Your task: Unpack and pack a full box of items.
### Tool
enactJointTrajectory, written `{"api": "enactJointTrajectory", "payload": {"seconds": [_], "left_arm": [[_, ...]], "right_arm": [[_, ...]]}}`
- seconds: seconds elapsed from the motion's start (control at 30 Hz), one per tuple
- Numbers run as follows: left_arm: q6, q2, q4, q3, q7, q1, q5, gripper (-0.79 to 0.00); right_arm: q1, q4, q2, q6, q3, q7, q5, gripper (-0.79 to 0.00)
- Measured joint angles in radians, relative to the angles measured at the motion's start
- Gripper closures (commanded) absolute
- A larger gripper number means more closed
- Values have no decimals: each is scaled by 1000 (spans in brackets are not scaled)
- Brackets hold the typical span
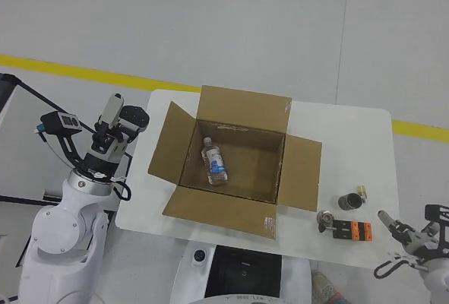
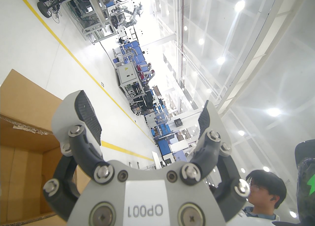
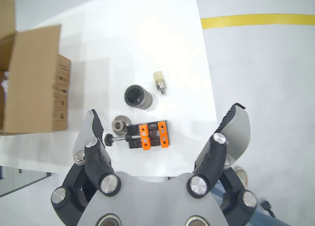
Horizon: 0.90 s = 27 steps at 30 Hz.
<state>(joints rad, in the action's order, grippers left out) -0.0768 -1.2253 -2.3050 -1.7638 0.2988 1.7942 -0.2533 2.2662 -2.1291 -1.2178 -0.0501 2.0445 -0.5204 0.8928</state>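
Peeking into the open box [image 1: 300, 173], flaps folded out all four ways: just one clear bottle [image 1: 215, 161] lying on its side on the bottom, nearer the wall on the left arm's side. Guessing light, a bit squishy and slick, liable to roll, so better pinched across the body mid-length than by the cap. Needs a straight drop past tall walls, but plenty of room around it in there.

Over on the worktop [image 1: 338, 137], past the box's right flap: a dark metal sleeve [image 3: 137, 96] with its open end up, a small cream-tipped fitting [image 3: 160, 82] near it, a little flanged hub [image 3: 119, 125] just beside the screw end of a mini vise [image 3: 150, 136] with orange jaws. Probably all stiff and heavy for their size. Expecting the smooth sleeve to be slippery, so squeeze across the outside wall. Would take the vise across its black body, clear of the screw handle. All parked near the front right corner, so mind the edge when nudging anything.

Got the right tool [image 3: 165, 111] spread wide and holding nothing, hovering off that corner, aimed at the vise. Same for the left tool [image 2: 145, 106]: spread, empty, tipped up toward the ceiling, out beside the box's left flap.
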Motion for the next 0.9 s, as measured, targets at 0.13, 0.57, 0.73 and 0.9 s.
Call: {"api": "enactJointTrajectory", "payload": {"seconds": [0.13, 0.57, 0.73, 0.9], "left_arm": [[0, 0, 0, 0, 0, 0, 0, -785], [0, 0, 0, 0, 0, 0, 0, -785], [0, 0, 0, 0, 0, 0, 0, -785], [0, 0, 0, 0, 0, 0, 0, -785]], "right_arm": [[-65, 45, 10, 2, -16, -91, 98, -311], [-213, 41, 31, 26, -66, -559, 130, -382], [-261, 117, 36, 25, -90, -612, 140, -382], [-295, 157, 40, 20, -114, -636, 137, -391]]}}
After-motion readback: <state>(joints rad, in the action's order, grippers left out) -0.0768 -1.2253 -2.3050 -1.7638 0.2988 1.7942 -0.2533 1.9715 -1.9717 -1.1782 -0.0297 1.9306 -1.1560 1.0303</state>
